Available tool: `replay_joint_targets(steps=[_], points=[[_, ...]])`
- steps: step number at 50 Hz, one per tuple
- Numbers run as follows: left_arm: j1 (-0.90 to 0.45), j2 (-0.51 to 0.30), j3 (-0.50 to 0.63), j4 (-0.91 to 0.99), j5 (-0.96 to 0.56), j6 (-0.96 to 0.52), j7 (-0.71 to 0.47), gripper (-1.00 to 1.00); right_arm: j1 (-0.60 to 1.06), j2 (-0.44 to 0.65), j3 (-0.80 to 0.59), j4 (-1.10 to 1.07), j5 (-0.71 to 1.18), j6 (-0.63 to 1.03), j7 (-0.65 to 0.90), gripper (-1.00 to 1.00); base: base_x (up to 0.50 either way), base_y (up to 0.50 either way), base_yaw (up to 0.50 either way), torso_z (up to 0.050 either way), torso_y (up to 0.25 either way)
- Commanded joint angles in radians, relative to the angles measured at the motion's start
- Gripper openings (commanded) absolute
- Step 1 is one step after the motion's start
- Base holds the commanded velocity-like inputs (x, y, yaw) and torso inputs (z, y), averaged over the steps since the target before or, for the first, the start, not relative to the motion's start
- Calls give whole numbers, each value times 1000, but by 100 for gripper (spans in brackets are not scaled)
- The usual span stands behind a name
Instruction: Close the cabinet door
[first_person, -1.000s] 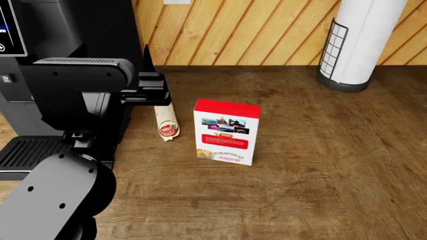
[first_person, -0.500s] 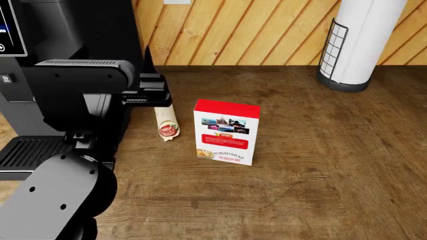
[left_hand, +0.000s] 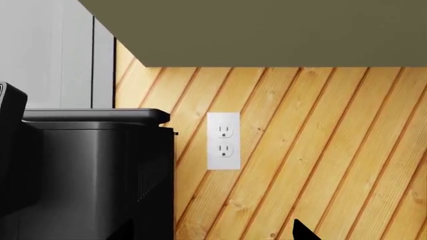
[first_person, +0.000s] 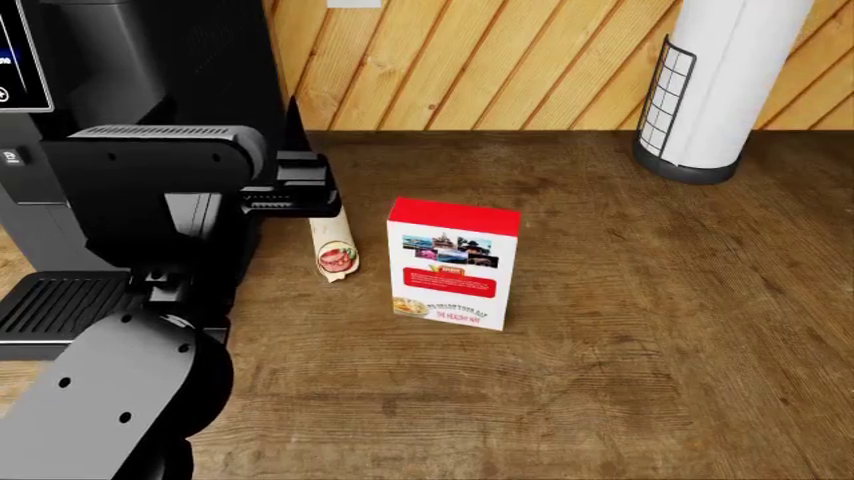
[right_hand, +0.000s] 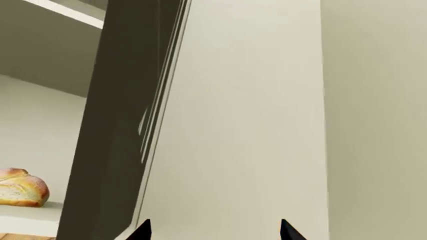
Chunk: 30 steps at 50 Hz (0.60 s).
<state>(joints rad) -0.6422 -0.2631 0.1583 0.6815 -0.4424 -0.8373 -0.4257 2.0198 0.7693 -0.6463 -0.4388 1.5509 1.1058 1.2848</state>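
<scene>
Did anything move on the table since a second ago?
Only the robot's left arm moved. Its black block slid slightly lower and toward the coffee machine, so its front end now sits a bit further left above the wrap. Nothing was picked up or let go. The wrap, the red and white box and the paper towel roll stayed where they were.

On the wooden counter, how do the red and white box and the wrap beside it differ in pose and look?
The red and white box stands upright; the wrap lies flat on its side. The box is flat-faced and printed with pictures and text; the wrap is a plain tan roll with filling showing at its cut end. The box looks larger than the wrap. Both rest on the counter, near each other but apart.
</scene>
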Motion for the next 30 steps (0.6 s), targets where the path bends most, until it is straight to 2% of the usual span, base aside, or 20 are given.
replay_joint_targets(steps=[1,30], points=[[1,-3,2,-6,-4,7,-3,100,41,-46,-4,97,-103,6,-91,100,16,3,5,0,0],[12,-15,-6,-9,-22,26,-11,100,106,-127,-58,143,-182,21,-180,100,6,2,5,4,0]])
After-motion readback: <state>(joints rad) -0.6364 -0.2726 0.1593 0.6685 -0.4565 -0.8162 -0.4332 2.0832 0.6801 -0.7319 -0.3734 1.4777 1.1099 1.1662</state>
